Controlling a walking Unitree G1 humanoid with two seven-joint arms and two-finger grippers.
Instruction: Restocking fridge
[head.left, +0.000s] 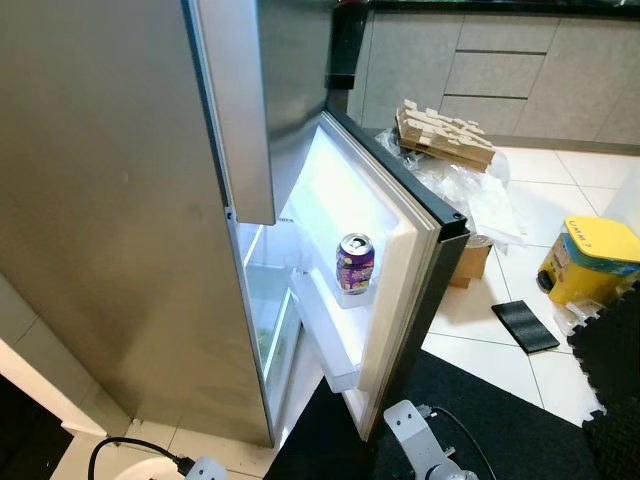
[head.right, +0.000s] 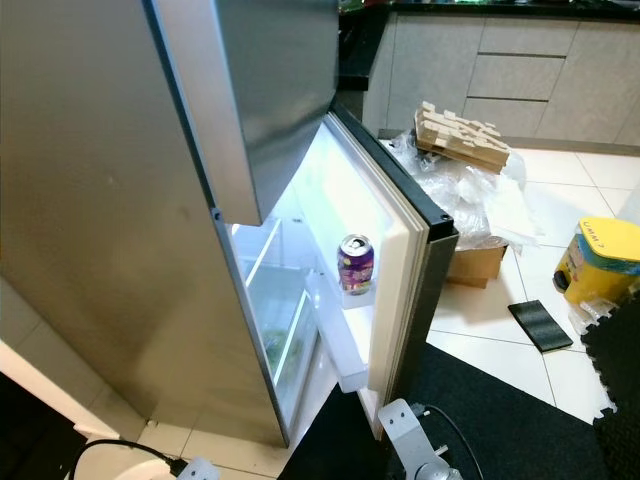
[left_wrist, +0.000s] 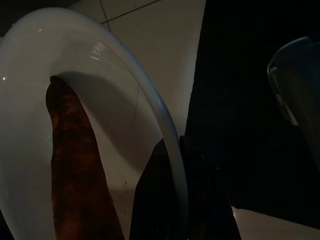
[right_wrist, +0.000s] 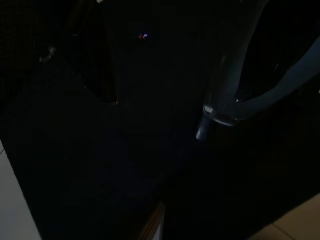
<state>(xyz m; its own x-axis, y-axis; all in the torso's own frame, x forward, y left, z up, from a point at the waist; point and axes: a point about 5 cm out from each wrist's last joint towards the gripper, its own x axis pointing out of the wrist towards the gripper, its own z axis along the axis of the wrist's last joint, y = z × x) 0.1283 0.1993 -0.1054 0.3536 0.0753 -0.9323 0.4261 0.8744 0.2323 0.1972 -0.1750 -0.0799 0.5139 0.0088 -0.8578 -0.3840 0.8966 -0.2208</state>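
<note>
Plate (left_wrist: 100, 85) rim in left gripper (left_wrist: 175, 200)

Open fridge door (head.left: 400, 200), purple can (head.left: 355, 263) on door shelf (head.left: 335, 335), yellow bin (head.left: 588, 260) on tiled floor (head.left: 480, 320)

A home kitchen: an open fridge (head.left: 150, 200), grey cabinet drawers (head.left: 500, 70) and a white tiled floor (head.left: 480, 310)

I see a silver fridge (head.left: 110, 200) with a bright white lit interior, a purple can (head.left: 355, 263) with a silver top, a white plate (left_wrist: 30, 65) carrying something reddish-brown (left_wrist: 75, 165), a yellow bin (head.left: 590, 260), white floor tiles (head.left: 540, 190) and a black mat (head.left: 500, 420).
</note>
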